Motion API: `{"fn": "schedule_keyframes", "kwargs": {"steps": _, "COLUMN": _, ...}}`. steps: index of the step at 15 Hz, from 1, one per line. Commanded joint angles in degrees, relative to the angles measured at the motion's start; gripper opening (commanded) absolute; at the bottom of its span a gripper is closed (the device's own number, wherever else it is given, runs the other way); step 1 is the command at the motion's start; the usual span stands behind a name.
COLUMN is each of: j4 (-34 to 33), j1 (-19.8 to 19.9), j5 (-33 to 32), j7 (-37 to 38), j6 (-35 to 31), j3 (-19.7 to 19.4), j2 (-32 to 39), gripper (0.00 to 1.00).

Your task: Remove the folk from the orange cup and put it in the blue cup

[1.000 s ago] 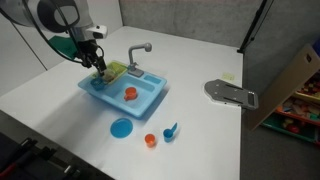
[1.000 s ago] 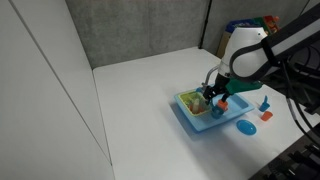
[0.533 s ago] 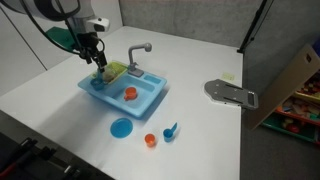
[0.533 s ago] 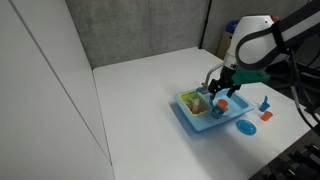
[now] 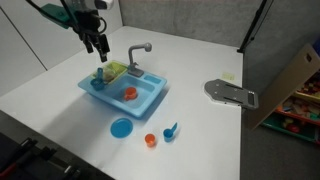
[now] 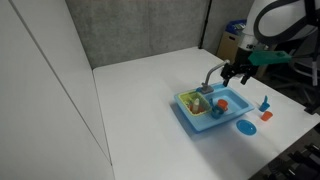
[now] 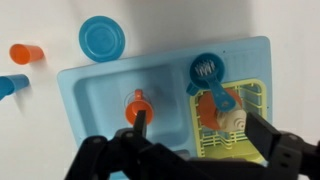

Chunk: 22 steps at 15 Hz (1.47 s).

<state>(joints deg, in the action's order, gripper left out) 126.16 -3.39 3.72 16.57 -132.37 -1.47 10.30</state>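
Nearest on the white worktop (image 5: 50, 100): flat round blue plate (image 5: 121, 128), small paler orange cup (image 5: 150, 140), blue scoop-like piece with a handle (image 5: 171, 131). None of them is needed.

Next back is the blue plastic toy sink (image 5: 150, 103), with the small orange-red plastic toy cup (image 5: 130, 93) in its basin. In the wrist view, a small blue plastic toy cup (image 7: 207, 68) sits at the corner of the yellow-green dish rack (image 5: 113, 70). Pale thin streaks show inside it. They are probably the bluish toy fork, but it is too small to be sure, though what looks like its handle stands up out of the cup in one exterior view.

Step in hand, as I judge it: clear away from the sink after the drop. Go straight up and keep wide of the grey toy faucet (image 5: 138, 52) and the rack. Don't nudge the blue cup, which looks light and easy to tip. If the streaks aren't the fork, check the orange cup before descending.

Farthest: the black end effector (image 5: 97, 48) hangs well above the rack end of the sink. It points down, fingers spread apart with nothing between them, and the arm reaches in from above.
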Motion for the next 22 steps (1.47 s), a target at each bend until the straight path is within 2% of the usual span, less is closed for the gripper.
{"fn": "schedule_keyframes", "kwargs": {"steps": 1, "j4": 2.25, "j1": 1.91, "j5": -1.42, "j7": -2.30, "j6": 4.82, "j3": -0.61, "j2": -6.70, "gripper": 1.00}}
{"fn": "schedule_keyframes", "kwargs": {"steps": 9, "j4": 3.42, "j1": 5.75, "j5": -6.39, "j7": -5.11, "j6": 19.52, "j3": -1.83, "j2": -20.03, "gripper": 1.00}}
{"fn": "schedule_keyframes", "kwargs": {"steps": 15, "j4": 2.01, "j1": 7.34, "j5": -5.82, "j7": -8.36, "j6": 32.80, "j3": -2.31, "j2": -28.24, "gripper": 1.00}}
{"fn": "schedule_keyframes", "kwargs": {"steps": 19, "j4": 1.67, "j1": 7.48, "j5": -5.98, "j7": -7.72, "j6": 36.31, "j3": -1.81, "j2": -33.40, "gripper": 1.00}}
{"fn": "schedule_keyframes", "kwargs": {"steps": 22, "j4": 1.99, "j1": 7.50, "j5": -5.90, "j7": -7.57, "j6": 36.28, "j3": -1.58, "j2": -36.10, "gripper": 1.00}}
